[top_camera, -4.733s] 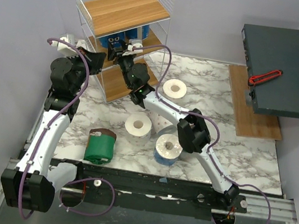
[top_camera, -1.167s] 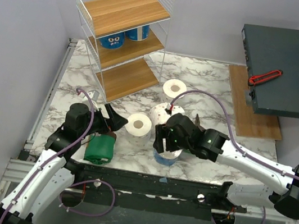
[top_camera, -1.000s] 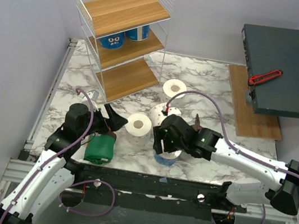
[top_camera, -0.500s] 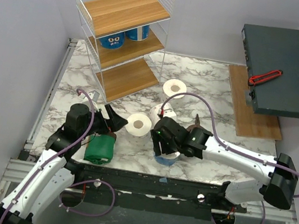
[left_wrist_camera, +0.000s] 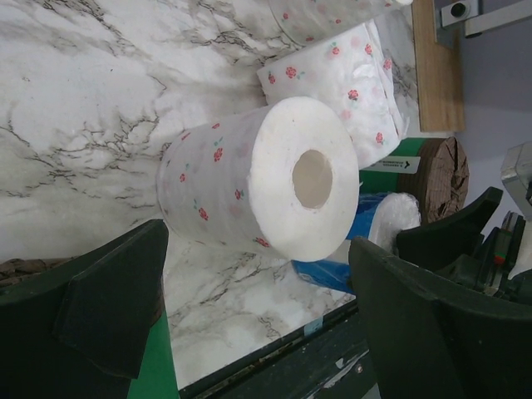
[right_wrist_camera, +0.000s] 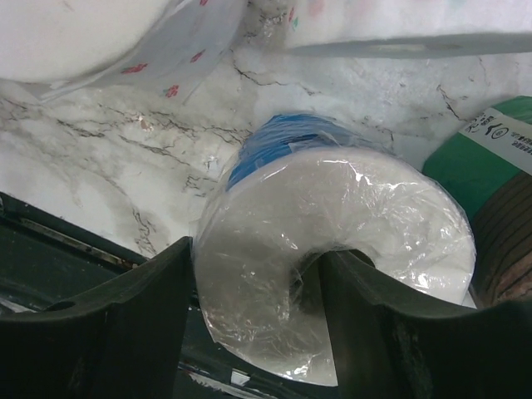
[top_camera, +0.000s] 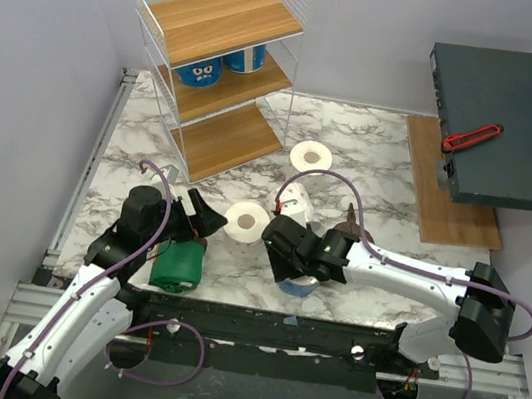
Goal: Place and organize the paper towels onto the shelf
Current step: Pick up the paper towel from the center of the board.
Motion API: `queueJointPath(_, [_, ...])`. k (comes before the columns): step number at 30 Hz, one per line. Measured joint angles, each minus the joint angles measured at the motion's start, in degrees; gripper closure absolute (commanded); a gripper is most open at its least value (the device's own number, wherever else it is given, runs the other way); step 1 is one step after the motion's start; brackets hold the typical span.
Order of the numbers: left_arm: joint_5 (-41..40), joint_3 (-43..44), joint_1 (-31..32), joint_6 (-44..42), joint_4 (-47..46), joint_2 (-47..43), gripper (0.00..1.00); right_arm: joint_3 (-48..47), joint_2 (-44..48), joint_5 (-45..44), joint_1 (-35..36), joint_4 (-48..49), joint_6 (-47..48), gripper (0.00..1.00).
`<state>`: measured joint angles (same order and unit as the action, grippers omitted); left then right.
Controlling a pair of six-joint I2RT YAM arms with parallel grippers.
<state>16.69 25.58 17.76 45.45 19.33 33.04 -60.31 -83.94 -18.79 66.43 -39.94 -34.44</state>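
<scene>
Right gripper (right_wrist_camera: 258,258) is down on the blue-wrapped roll (right_wrist_camera: 332,216), which stands on end at the near edge of the table (top_camera: 404,161), close to the arm bases. The jaws straddle the roll's wall. One finger is outside and the other looks to be in the hollow core (film glare makes that hard to confirm). Can't tell whether they're biting or only touching. A wall pinch makes sense here, since it needs far less opening than spanning the whole fat roll.

Left gripper (left_wrist_camera: 258,274) is spread wide and holds nothing. It's lined up on the speckled roll (left_wrist_camera: 258,179), which sits ahead of and between the fingers with no contact. Probably staged for the next pick. A green roll (top_camera: 178,262) lies on its side just beside the left forearm.

The shelf (top_camera: 223,21) is in the far left corner. Two blue rolls (top_camera: 200,73) sit side by side on its middle board, and the top and bottom boards carry no rolls. Also loose on the table are a second speckled roll (top_camera: 291,201), a third speckled roll (top_camera: 311,156), and a brown-ended green roll (right_wrist_camera: 499,191) just beside the blue one.

My read is that this is the pickup of the third blue roll. The middle board next to its mates is the tidy spot for it. The slick film plus a thin wall pinch means the roll could swing or slip on the lift.
</scene>
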Motion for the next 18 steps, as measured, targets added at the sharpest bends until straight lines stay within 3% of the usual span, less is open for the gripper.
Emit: queueJointPath(18, [0.0, -0.02, 0.0, 0.28, 0.07, -0.37, 0.07, -2.12, -2.93, -1.86, 1.88, -2.23, -0.66, 0.61])
